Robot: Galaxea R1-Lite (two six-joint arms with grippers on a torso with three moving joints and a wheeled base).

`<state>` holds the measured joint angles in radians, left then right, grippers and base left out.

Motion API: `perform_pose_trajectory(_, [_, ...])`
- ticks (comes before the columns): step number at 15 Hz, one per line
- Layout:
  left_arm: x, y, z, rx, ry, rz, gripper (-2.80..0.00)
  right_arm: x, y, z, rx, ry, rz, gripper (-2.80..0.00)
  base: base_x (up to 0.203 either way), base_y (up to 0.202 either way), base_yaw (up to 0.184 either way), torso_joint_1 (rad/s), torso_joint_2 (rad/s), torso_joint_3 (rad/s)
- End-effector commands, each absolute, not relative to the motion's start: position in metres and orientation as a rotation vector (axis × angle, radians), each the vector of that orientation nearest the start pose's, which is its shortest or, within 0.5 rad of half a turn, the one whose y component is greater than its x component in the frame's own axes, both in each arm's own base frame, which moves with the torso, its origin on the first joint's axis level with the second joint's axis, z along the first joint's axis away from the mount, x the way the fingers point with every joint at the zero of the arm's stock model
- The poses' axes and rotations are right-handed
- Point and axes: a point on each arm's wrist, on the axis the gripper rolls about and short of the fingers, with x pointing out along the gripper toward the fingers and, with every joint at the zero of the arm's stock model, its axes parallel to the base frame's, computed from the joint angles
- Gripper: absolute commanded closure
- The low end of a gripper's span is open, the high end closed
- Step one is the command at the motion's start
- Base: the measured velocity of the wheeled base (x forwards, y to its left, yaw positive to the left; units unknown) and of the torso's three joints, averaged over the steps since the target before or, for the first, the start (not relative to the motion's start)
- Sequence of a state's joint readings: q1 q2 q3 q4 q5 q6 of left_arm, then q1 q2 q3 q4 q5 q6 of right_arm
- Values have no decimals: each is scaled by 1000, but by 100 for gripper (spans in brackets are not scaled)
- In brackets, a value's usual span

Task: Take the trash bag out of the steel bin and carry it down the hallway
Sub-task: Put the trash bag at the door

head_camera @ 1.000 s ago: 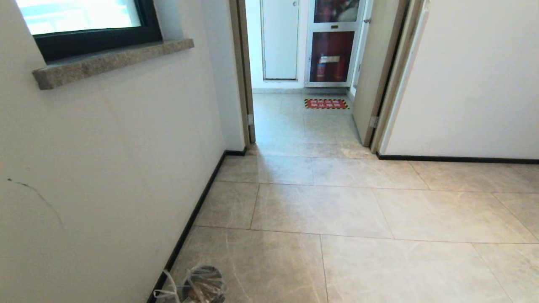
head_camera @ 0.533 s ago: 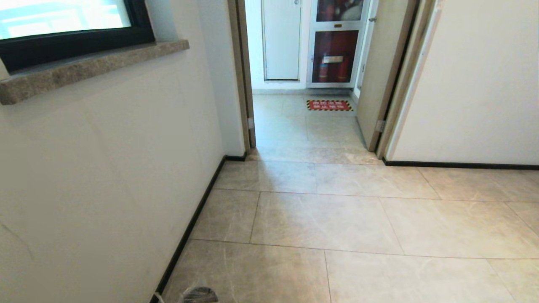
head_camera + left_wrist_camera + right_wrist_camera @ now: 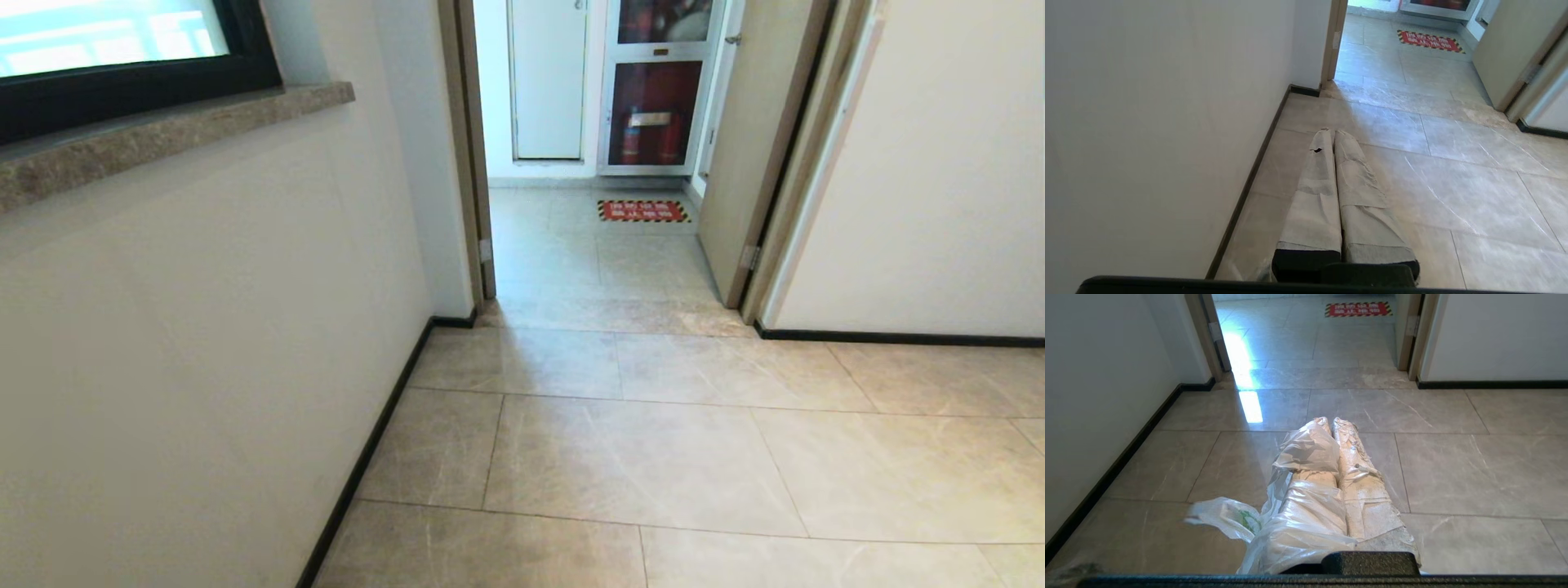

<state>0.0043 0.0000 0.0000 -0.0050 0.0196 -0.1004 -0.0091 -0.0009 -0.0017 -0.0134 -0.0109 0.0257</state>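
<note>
Right gripper clamped on bag, probably by a handle; left gripper together, empty. Keep centred through doorway.

Beige marbled floor tiles, white walls, stone windowsill, open doorway.

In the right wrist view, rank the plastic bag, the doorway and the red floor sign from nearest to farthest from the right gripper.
1. Trash bag: draped over the right gripper, pinched in its shut fingers.
2. Doorway: ahead, past the tiles.
3. Red floor sign: beyond the doorway, farthest.
</note>
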Motion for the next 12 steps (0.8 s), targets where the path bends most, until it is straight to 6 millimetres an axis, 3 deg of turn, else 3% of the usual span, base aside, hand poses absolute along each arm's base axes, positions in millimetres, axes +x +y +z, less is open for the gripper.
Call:
perform_pose_trajectory(1, [-23,0,76,-101,-7,24,0,-23,0,77,26,-19,-20,0,193,0,2,2,2,-1])
perform_pose_trajectory(10, [-23,0,76,-91,-3,24,0,-23,0,77,26,-19,-20,0,192,0,0,3,1,2])
perform_pose_trajectory(12, [-23,0,76,-97,-4,24,0,-23,0,77,26,-19,-20,0,0,0,0,0,0,0])
